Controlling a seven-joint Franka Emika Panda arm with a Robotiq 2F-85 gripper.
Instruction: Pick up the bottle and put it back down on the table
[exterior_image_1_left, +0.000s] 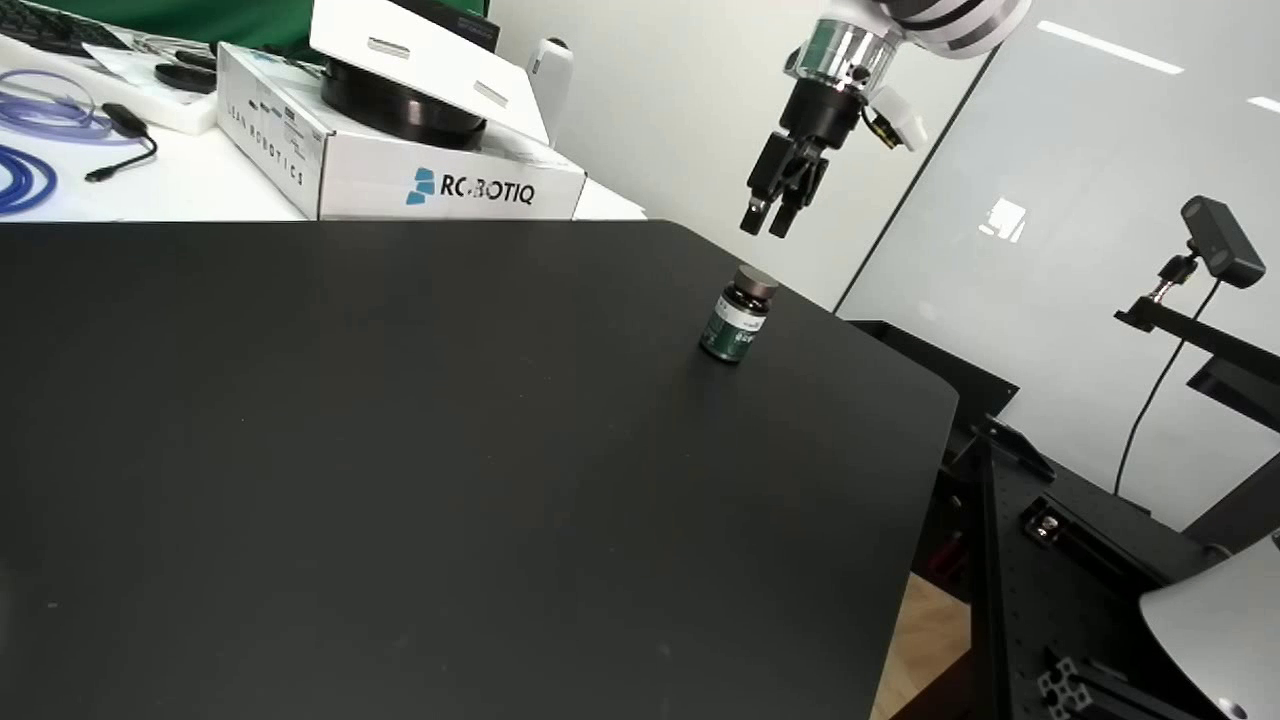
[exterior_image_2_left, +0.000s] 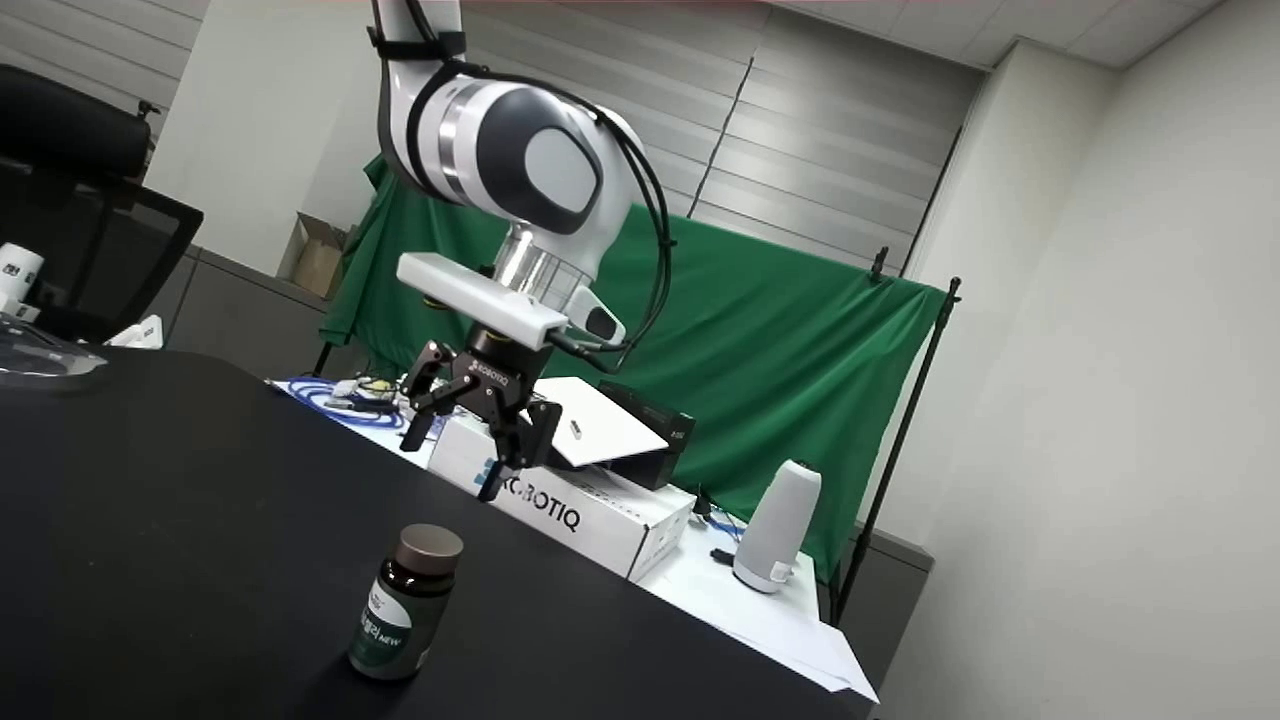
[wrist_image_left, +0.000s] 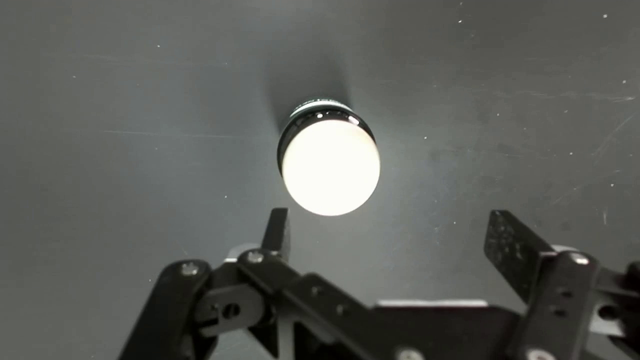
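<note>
Bottle (exterior_image_2_left: 398, 610) stands upright on bench (exterior_image_1_left: 450, 450), near its edge. Tool (wrist_image_left: 389, 222) hangs above, apart from it, released, fingers (wrist_image_left: 512, 250) spread wide. Cap (wrist_image_left: 331, 167) shows glaring white in wrist view.

in an exterior view, opens onto a glossy wall (exterior_image_1_left: 1100, 140) at two o'clock, streaked with light (exterior_image_1_left: 1111, 48); drops to a wood-toned floor (exterior_image_1_left: 928, 625) between four and five; backs onto a white desk (exterior_image_1_left: 200, 190) at ten. in an exterior view, has a banded blind (exterior_image_2_left: 820, 100) at one, a green cloth (exterior_image_2_left: 790, 340) from nine to three, a plain wall (exterior_image_2_left: 1130, 350) at three, a black chair (exterior_image_2_left: 80, 215) between nine and ten.
</note>
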